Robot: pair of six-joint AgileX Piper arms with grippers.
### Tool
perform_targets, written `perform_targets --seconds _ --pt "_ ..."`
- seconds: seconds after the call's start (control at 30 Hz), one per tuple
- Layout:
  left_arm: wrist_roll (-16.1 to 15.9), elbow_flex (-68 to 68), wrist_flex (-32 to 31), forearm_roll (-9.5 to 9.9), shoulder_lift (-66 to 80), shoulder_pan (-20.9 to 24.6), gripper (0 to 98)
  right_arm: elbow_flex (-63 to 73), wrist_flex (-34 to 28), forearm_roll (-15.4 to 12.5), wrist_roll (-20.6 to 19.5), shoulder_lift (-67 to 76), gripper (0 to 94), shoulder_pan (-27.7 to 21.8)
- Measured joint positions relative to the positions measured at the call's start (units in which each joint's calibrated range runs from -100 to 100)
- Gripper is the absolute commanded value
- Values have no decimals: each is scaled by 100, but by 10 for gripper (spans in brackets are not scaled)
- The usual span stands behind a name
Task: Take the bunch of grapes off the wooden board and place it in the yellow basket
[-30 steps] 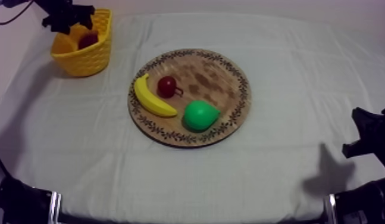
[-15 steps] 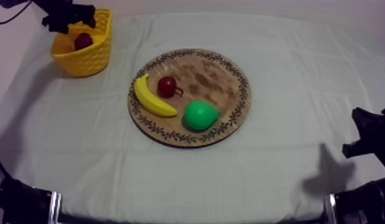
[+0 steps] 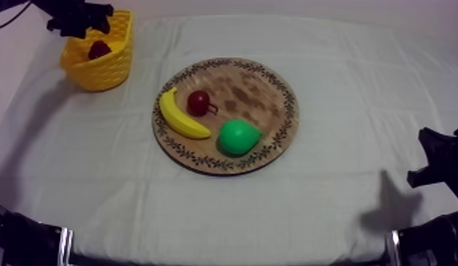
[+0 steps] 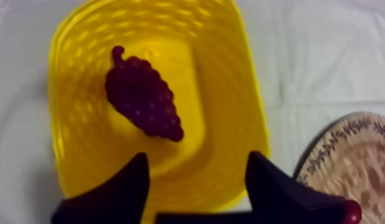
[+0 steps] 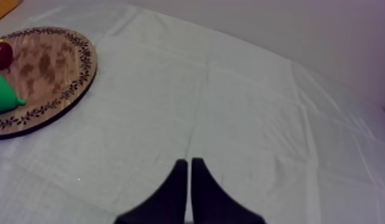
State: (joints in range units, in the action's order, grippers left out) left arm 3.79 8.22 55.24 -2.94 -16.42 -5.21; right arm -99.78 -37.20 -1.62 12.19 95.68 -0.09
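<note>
From above, the bunch of grapes lay low inside the yellow basket. A second before, it already lay low in the basket, under the left gripper. The gripper had since pulled up a little and hung over the basket's far rim. So I think the grapes were let go and the job was as good as done. The wooden board lay near the basket, apart from it. On it were the banana, the small red fruit and the pear, which had not moved.

From the left wrist, the fingers stood wide apart with nothing between them, above the basket's rim. The grapes rested on the basket's floor, not touching the fingers. The basket's walls stood all round the grapes, so the safe way out was straight up. The board's edge was close to the basket on one side, and bare cloth lay beside the basket too.

From the right wrist, the right gripper had its fingers pressed together in a thin wedge, holding nothing. It hung over bare cloth, well away from the basket, with the board in between and lots of room.
</note>
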Motion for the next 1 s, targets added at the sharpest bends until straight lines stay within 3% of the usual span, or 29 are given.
perform_targets --seconds 0.2,0.47,0.67,1.0 --pt "37 515 -62 13 575 -214 238 0 0 0 0 0 5 0" --pt "93 1205 -286 162 1333 -694 41 0 -2 0 0 0 5 0" --pt "162 1749 -430 294 2043 -936 6 0 -2 0 0 0 5 0" --pt "-21 3489 -1366 294 3785 -592 1 0 -2 0 0 0 5 0"
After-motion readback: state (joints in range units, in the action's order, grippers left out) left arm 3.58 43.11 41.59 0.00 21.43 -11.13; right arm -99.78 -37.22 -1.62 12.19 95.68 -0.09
